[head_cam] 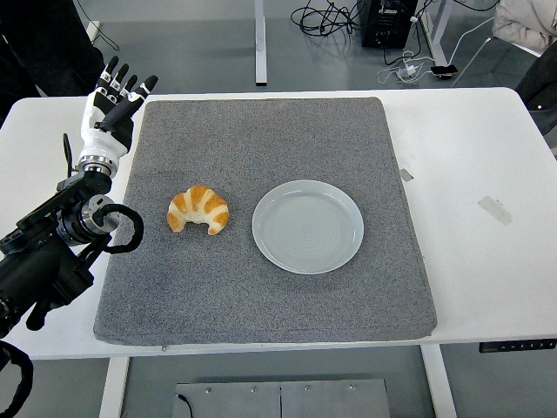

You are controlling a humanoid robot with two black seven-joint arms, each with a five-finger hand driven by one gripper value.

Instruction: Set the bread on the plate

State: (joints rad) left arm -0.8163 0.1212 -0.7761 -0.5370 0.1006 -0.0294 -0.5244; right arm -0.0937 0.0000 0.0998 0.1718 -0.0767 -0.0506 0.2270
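L hand (113, 100) sits at far-left corner of the mat (261, 287), raised, palm facing roughly toward the table middle. Fingers (130, 87) spread and nearly straight, pointing up and away; nothing held. Forearm runs back down the left table edge to the picture's lower-left, wrist w/ cable loop near the mat's left border. Reads as a ready pose: hand open, well apart from the target, approach not yet begun.

Bread (199, 209), a croissant, lies flat on the mat, left of centre, horns pointing toward near edge. Untouched, free on all sides, so a top-down or side pinch both look open. Probably placed on the L side so the L arm can reach it w/o crossing.

Plate (307, 226), pale, round, empty, lies just to the right of the bread w/ a small gap between, not touching. Short carry, judged: lift, shift right, lower.

Mat is grey, felt-like, covers most of the table (470, 165); prob. there for grip and to keep the plate from sliding.

R side: bare table, small tape strip (494, 210). R arm not in view.

Task state: not started. Next move needs hand to come down and toward the near edge onto the bread. Risk: soft curved shape may roll or crush under tight grip.
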